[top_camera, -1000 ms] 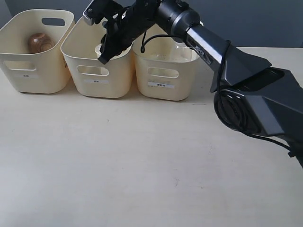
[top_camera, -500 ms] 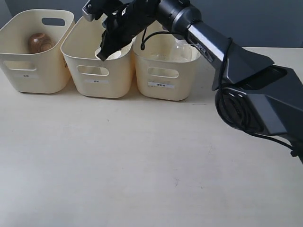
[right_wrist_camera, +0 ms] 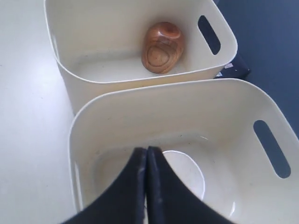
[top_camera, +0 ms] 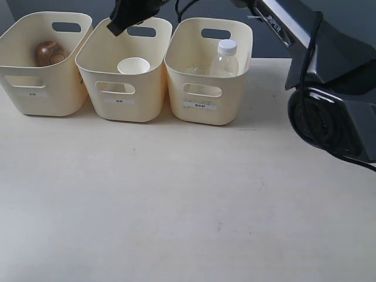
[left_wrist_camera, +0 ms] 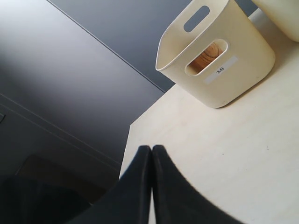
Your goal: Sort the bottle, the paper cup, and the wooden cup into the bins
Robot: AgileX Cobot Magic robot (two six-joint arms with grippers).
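Observation:
Three cream-yellow bins stand in a row at the back. The left bin (top_camera: 44, 88) holds the reddish-brown wooden cup (top_camera: 49, 53), which also shows as the wooden cup (right_wrist_camera: 161, 46) and, through a handle cutout, the wooden cup (left_wrist_camera: 205, 56). Upright in the middle bin (top_camera: 120, 103) is the white paper cup (top_camera: 133, 65), the same paper cup (right_wrist_camera: 187, 175) under my right gripper. The right bin (top_camera: 208, 106) holds the clear bottle (top_camera: 225, 57) with its white cap. My right gripper (right_wrist_camera: 146, 150) is shut and empty, raised above the middle bin; its tip (top_camera: 117, 26) shows there. My left gripper (left_wrist_camera: 152, 149) is shut on nothing, over the table's edge.
The right arm's dark link hangs over the table at the right. A dark wall runs behind the bins. The light table (top_camera: 176, 205) stretches in front of the bins.
My right gripper has risen up and back out of the middle bin, leaving the paper cup standing inside. The bottle, earlier hidden behind the arm, now shows.

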